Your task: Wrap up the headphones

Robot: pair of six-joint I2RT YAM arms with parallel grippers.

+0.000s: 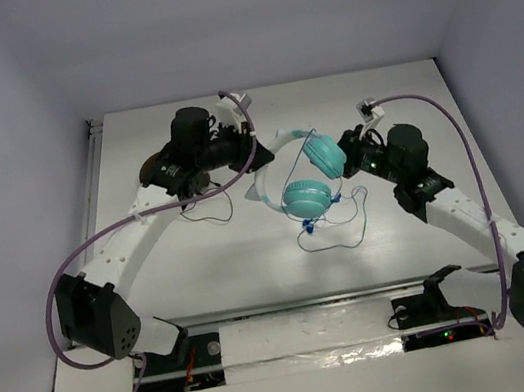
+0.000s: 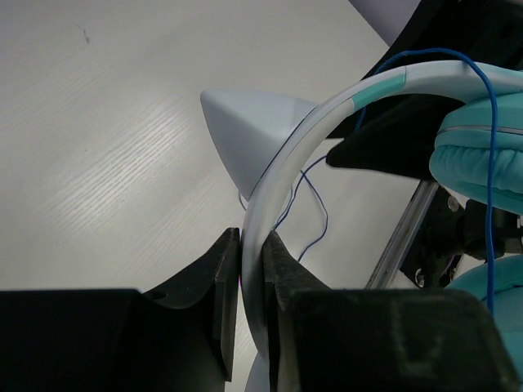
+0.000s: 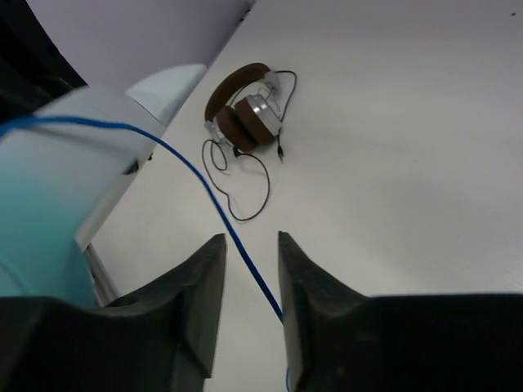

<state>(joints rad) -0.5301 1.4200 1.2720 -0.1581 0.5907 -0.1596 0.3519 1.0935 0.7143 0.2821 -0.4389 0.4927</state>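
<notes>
Black fingers of the left end effector (image 2: 252, 245) are clamped on the white headband (image 2: 282, 163) of the teal-cupped over-ear headphones (image 1: 306, 183), which are held between both arms over the white counter (image 1: 256, 278). The right end effector (image 3: 249, 245) is narrowly parted, with the thin blue cable (image 3: 196, 175) running loosely between its jaws. One strand is draped over the headband and the rest hangs in loose loops, so wrapping is judged barely begun. No container is seen.

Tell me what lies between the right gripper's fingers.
The thin blue cable runs through the gap of the right gripper; the right wrist view shows it.
</notes>
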